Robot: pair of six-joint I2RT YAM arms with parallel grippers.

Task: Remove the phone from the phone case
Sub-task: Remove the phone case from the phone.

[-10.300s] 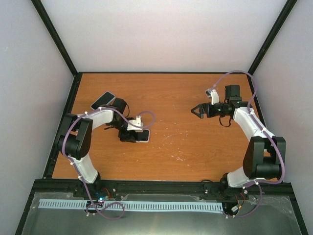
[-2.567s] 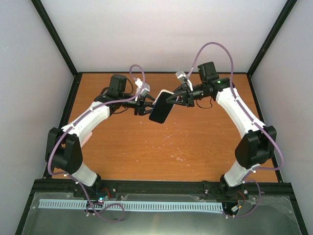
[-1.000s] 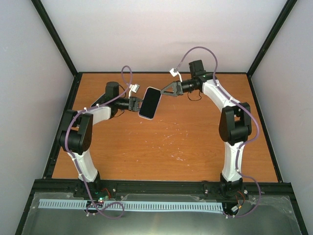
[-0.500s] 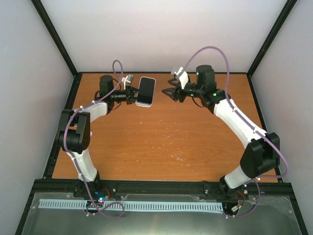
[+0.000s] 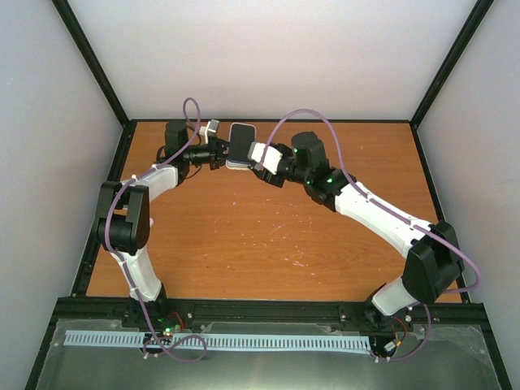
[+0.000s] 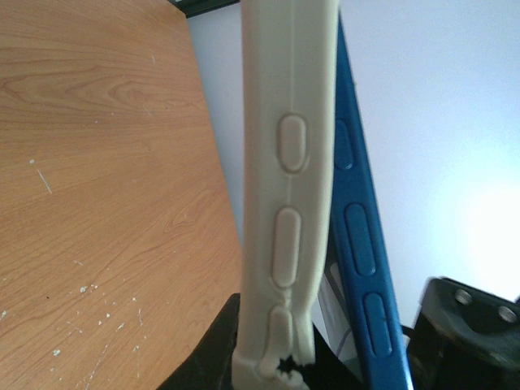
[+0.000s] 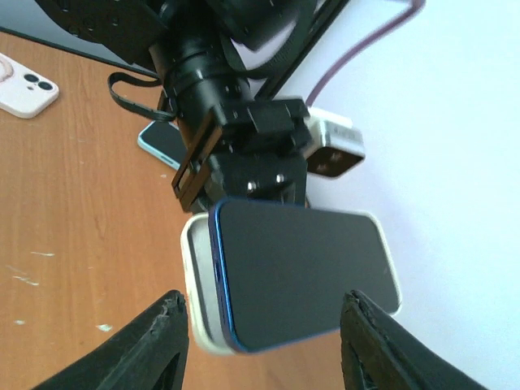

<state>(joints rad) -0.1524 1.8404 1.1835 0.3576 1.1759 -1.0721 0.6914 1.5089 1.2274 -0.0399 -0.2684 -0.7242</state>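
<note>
Above the far side of the table (image 5: 268,236), the blue phone (image 6: 357,244) sits partly out of its cream case (image 6: 284,203), which my left gripper (image 5: 221,155) clamps, while my right gripper (image 7: 264,317), spread wide, has moved in since half a second ago to straddle it.

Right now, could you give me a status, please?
Left gripper shut on case. Right gripper open, straddling phone. Phone partly out of case.

Above the far middle of the tabletop (image 5: 268,244), the left gripper (image 5: 218,156) holds the case (image 7: 197,276). The phone (image 7: 305,268) lies partly out of it on its right, between the right gripper's (image 7: 264,313) fingers. A second phone (image 7: 162,140) lies on the tabletop under the left arm (image 5: 158,175), with a third phone (image 7: 24,85) well apart from it.
</note>
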